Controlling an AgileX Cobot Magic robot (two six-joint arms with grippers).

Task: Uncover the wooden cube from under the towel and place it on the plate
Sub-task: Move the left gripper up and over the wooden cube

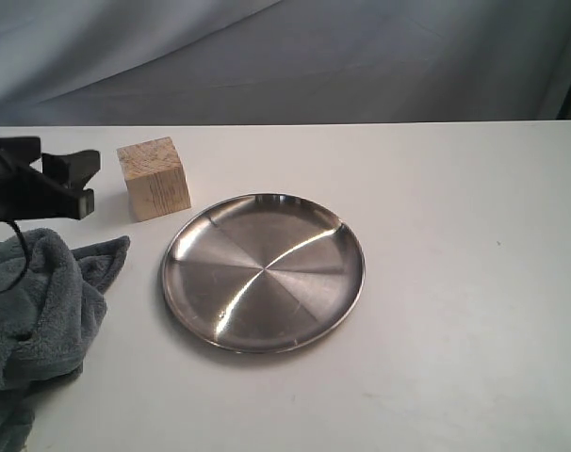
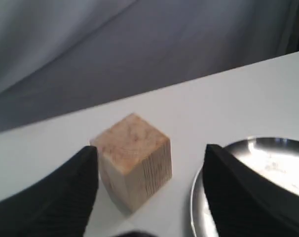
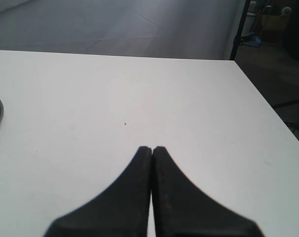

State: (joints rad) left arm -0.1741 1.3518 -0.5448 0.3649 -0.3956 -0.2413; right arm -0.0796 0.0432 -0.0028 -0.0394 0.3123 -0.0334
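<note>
Left gripper (image 2: 152, 150) stands wide open (holding nothing); wooden cube (image 2: 132, 158) just beyond its fingertips, ungripped.

The towel (image 1: 40, 301) runs off frame; the plate (image 2: 280, 155) is whole.

No writing to read.
The wooden cube (image 1: 154, 177), the plate (image 1: 263, 273), the towel (image 1: 40, 301) and the worktop (image 1: 455, 282) carry no legible letters, labels, numbers or signs.

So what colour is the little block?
Pale tan, with thin darker grain lines. The wooden cube shows best in the left wrist view.
</note>
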